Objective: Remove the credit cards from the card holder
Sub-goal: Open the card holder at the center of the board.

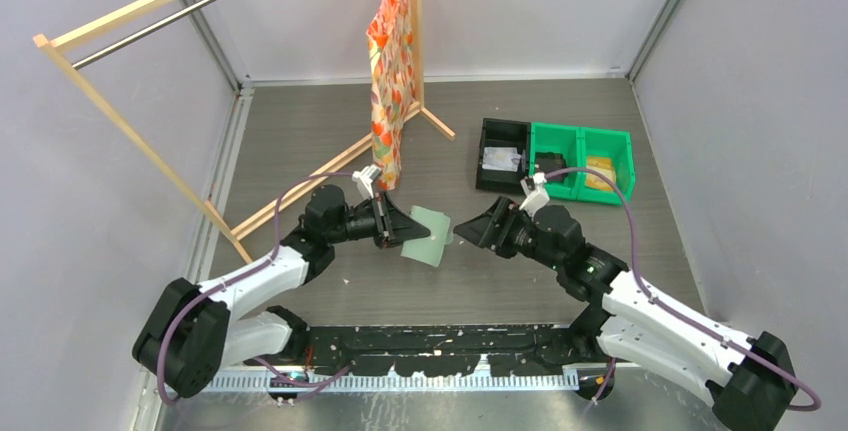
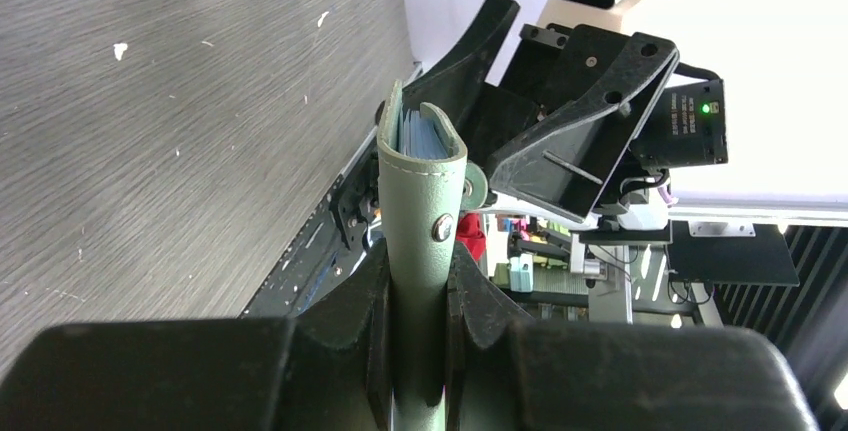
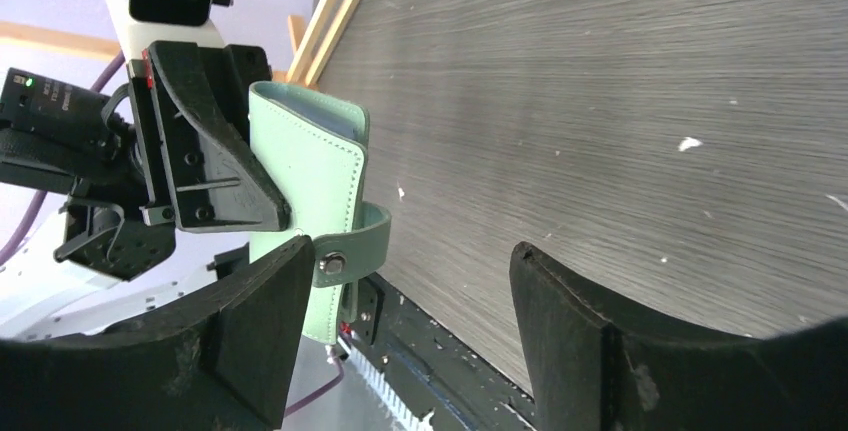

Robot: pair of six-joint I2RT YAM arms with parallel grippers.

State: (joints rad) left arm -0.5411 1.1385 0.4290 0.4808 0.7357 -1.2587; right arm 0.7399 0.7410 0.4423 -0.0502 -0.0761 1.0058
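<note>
The left gripper point(image 1: 398, 226) has the card holder point(image 1: 426, 236) pinched by one end, jaws narrow around it, holding it up off the table point(image 1: 300, 131), over the middle and nearer the front edge. The snap tab point(image 3: 335, 263) looks unfastened, and blue-grey pockets point(image 2: 425, 141) peek out at the open edge. The right gripper point(image 1: 468, 231) faces it, jaws spread wide and gripping nothing. One finger point(image 3: 250, 321) is right at the tab; whether it touches, can't tell. A black bin point(image 1: 503, 156) and green bins point(image 1: 580, 161) sit toward the far right corner.

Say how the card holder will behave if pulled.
Probably fairly stiff: the card holder juts flat from the left tool without sagging. Its snap tab curves, so likely floppy. Gripped at one end only, it may pivot.
</note>
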